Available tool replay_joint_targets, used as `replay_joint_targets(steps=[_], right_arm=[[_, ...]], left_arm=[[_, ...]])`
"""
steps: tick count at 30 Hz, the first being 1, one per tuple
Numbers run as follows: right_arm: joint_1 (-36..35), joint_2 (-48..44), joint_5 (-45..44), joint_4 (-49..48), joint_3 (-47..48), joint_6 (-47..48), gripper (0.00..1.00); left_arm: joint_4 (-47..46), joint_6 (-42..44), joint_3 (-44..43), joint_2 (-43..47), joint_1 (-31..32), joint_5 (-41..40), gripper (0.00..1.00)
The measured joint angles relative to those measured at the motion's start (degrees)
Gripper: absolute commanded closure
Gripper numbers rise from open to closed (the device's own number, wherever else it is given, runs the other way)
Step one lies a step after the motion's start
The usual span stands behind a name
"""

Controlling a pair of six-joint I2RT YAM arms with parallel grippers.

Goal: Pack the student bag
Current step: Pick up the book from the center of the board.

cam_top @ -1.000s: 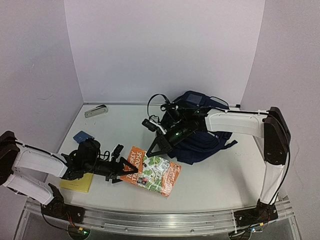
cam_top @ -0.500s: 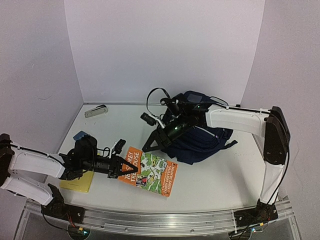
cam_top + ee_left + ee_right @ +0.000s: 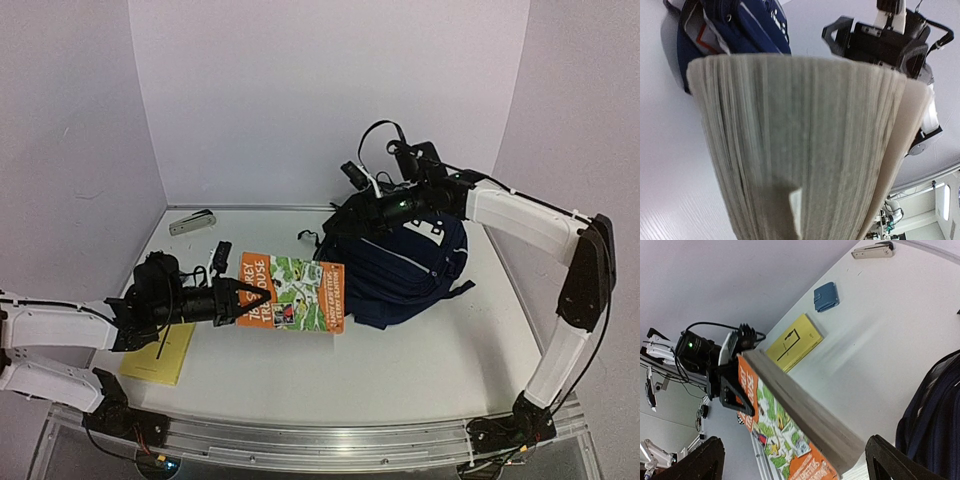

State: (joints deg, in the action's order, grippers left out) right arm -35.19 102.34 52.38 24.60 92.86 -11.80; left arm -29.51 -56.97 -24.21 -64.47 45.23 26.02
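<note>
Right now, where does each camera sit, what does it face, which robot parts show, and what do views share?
Top external: above and behind the bases, looking down on the table; both arms show.
Left wrist: on the left arm, facing past the book's page edges to the student bag; the right arm shows.
Right wrist: on the right arm, facing the book in the left gripper; own fingertips show.
Shared: the book shows in all three.

I see the student bag (image 3: 410,270) as matt navy cloth, the book (image 3: 292,295) glossy-covered with rough paper edges, the table (image 3: 430,365) smooth, faintly sheened.
</note>
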Motion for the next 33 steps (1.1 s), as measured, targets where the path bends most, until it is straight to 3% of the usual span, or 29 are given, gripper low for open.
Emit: replay_joint_targets(steps=[10,22,27,30,33], right_arm=[[-1.85,-0.74,5.77,0.28,-7.95,0.39,0.02],[-3.74,-0.74,-0.53,-0.60,-8.60,1.95,0.04],[-3.74,-0.49,6.37,-1.38,-8.46,0.19,0.25],[-3.76,0.13,11.11,-2.64,-8.08,-3.09,0.46],[-3.68,0.16,13.74,-5.14,-8.08,-5.55,0.71]], left_arm=[[-14.25,-3.77,-0.03,-3.18,-0.39,-3.16,1.00],[-18.72,-5.30,0.38,-1.50,-0.41,-4.05,1.00],[-19.20,-4.48,0.35,-0.08,-0.39,-3.81,1.00],[-21.92,-4.78,0.35,-1.39,-0.39,-3.48,0.99],[-24.12,-5.39,0.35,-3.45,-0.41,-3.67,0.87]])
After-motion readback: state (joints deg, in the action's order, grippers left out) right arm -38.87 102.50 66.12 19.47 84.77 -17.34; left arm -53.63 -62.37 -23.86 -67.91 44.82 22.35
